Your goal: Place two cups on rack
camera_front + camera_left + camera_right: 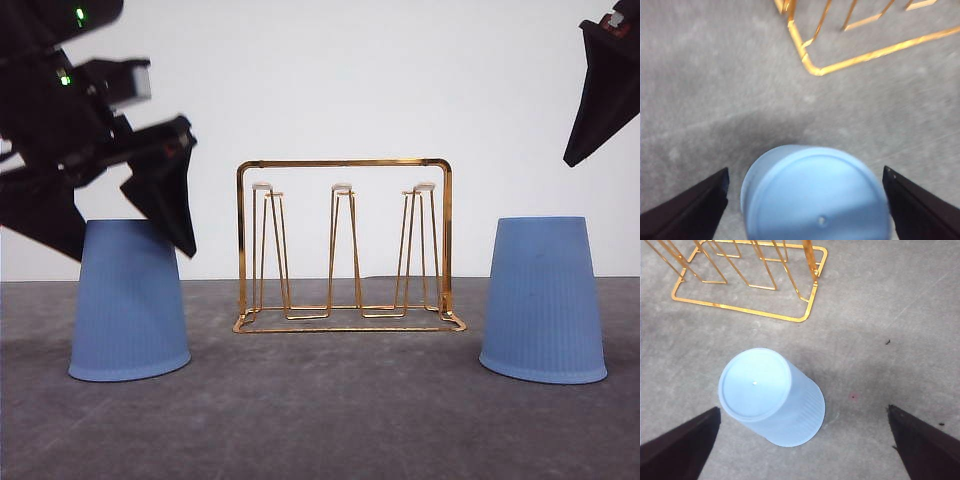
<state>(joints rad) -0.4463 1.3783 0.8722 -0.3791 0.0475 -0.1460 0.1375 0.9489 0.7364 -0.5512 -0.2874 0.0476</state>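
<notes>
Two light-blue ribbed cups stand upside down on the grey table, one at the left (130,302) and one at the right (544,300). Between them stands the gold wire rack (343,245) with white-tipped prongs, nothing on it. My left gripper (120,225) hangs open just above and around the top of the left cup (815,197), one finger (687,210) on each side, apart from it. My right gripper (605,90) is high above the right cup (771,397), open, its fingers (680,447) spread wide.
The rack's base corner (812,67) lies a short way beyond the left cup. The rack's frame (747,285) sits beyond the right cup. A plain white wall stands behind the table. Small dark specks (887,342) lie on the table.
</notes>
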